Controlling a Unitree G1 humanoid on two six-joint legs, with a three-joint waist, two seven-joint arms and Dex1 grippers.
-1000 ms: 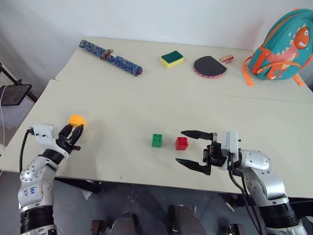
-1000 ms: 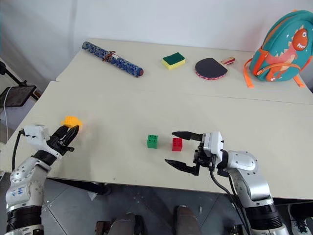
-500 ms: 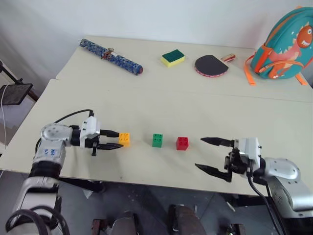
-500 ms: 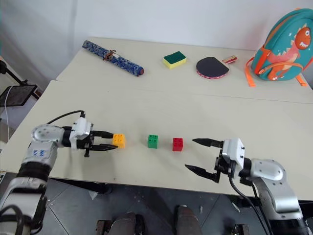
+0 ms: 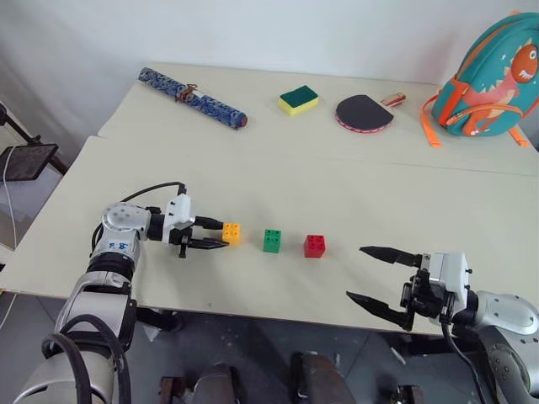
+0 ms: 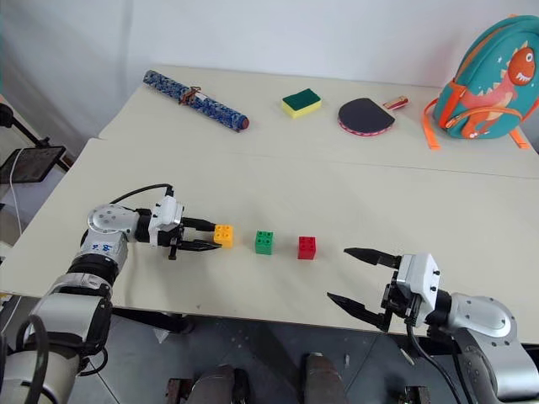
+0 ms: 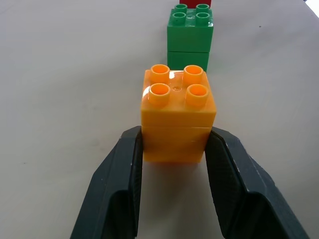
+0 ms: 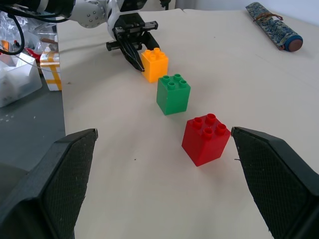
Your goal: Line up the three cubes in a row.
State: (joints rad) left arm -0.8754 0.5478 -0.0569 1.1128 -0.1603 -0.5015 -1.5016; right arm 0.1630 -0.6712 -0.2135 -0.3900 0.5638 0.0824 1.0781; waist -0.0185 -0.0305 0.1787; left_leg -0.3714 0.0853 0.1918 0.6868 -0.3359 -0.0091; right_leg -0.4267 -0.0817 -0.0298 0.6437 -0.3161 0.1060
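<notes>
From my seat the right gripper (image 5: 383, 276) hung nearest, at the surface's (image 5: 354, 194) front edge, fingers spread wide and empty, well clear of the red cube (image 5: 314, 246); beyond it the green cube (image 5: 272, 241) and the orange cube (image 5: 231, 233) sat in line with it, with gaps between; the left gripper (image 5: 216, 235) had its fingers clamped on the orange cube's lower sides. I judged the danger lay in the release; fingers dragging on opening could twist the cube off the row, or a push forward could knock it into the green one.
</notes>
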